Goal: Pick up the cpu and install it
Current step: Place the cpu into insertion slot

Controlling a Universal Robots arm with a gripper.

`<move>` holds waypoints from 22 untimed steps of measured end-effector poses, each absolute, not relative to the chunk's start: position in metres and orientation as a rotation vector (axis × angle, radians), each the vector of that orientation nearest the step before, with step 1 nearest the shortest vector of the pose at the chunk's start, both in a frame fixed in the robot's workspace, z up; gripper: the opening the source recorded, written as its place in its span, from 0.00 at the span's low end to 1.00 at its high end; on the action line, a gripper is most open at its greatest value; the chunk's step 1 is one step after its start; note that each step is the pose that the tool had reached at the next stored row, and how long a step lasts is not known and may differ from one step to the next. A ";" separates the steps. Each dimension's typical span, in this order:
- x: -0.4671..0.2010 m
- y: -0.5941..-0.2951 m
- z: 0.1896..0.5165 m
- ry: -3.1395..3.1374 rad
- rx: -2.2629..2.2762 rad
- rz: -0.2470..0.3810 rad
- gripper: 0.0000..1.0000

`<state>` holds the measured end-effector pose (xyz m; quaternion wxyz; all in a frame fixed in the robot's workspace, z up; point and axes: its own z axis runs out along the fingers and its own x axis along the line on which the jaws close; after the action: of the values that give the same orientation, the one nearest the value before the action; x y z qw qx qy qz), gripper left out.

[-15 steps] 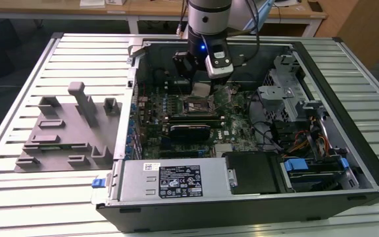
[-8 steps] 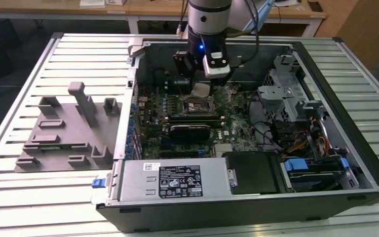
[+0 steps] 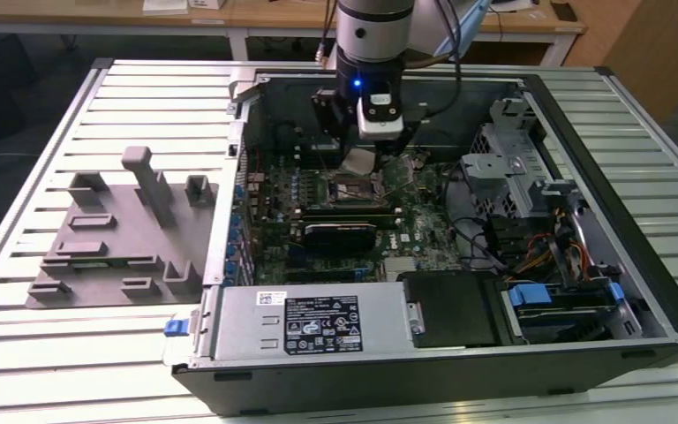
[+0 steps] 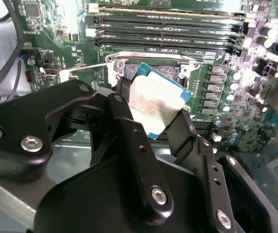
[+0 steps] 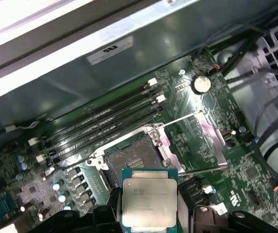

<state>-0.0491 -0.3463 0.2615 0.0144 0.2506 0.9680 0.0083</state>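
While near socket, cpu in hand

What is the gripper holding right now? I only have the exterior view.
Observer: The cpu. In both wrist views the gripper is shut on two opposite edges of it, metal top showing.
Operator: Is the socket free?
Observer: Yes. In the first wrist view the socket is bare, with nothing seated in it.
Operator: And its cover?
Observer: The load plate is swung open and lies to one side of the socket.
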 end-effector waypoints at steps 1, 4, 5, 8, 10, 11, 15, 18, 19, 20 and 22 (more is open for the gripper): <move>-0.049 -0.346 0.262 3.008 0.800 0.026 0.55; -0.049 -0.346 0.261 2.991 0.861 0.025 0.55; -0.049 -0.346 0.262 2.985 0.881 0.024 0.55; -0.049 -0.346 0.261 2.967 0.939 0.024 0.55; -0.049 -0.346 0.261 2.954 0.979 0.023 0.55; -0.049 -0.346 0.261 2.948 0.997 0.023 0.55; -0.049 -0.346 0.261 2.922 1.069 0.021 0.55; -0.049 -0.346 0.261 2.902 1.121 0.021 0.55; -0.049 -0.346 0.261 2.896 1.137 0.020 0.55; -0.049 -0.346 0.261 2.889 1.153 0.020 0.55; -0.049 -0.346 0.261 2.876 1.186 0.019 0.55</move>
<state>-0.0491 -0.3463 0.2614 0.0154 0.3811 0.9244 0.0063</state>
